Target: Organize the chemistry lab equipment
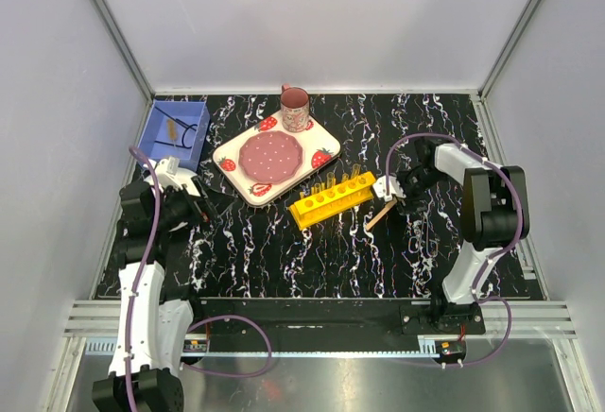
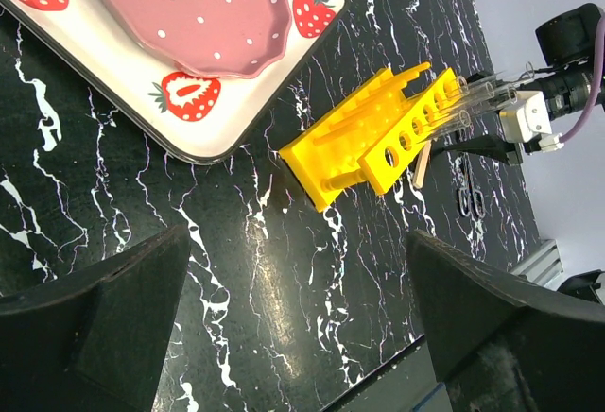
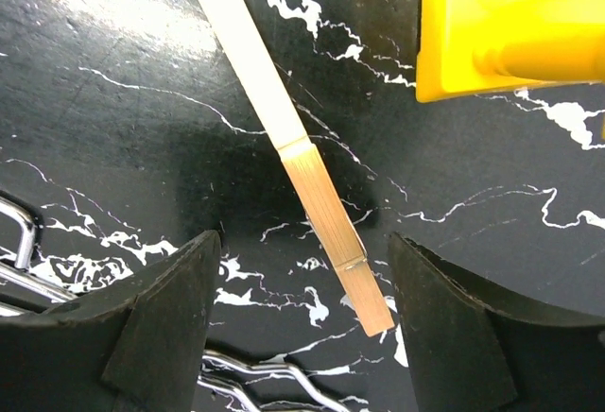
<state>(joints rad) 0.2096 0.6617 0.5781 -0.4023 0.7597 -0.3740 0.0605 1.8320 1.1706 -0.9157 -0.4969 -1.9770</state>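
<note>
A yellow test-tube rack [image 1: 331, 199] stands mid-table with thin clear tubes [image 2: 470, 98] in its holes; it also shows in the left wrist view [image 2: 378, 138]. A wooden test-tube clamp [image 3: 307, 171] lies flat beside the rack's corner [image 3: 510, 25], and its brown end sits between my right gripper's open fingers. My right gripper [image 3: 298, 327] is low over it and empty; in the top view [image 1: 397, 198] it is at the rack's right end. Slim metal tools [image 3: 255, 374] lie just beside it. My left gripper [image 2: 293, 336] is open, empty, left of the rack.
A strawberry-patterned plate [image 1: 274, 157] with a pink mug [image 1: 294, 108] at its far corner sits behind the rack. A blue bin [image 1: 175, 133] holding small items stands at the back left. The frame's walls close in the table on three sides.
</note>
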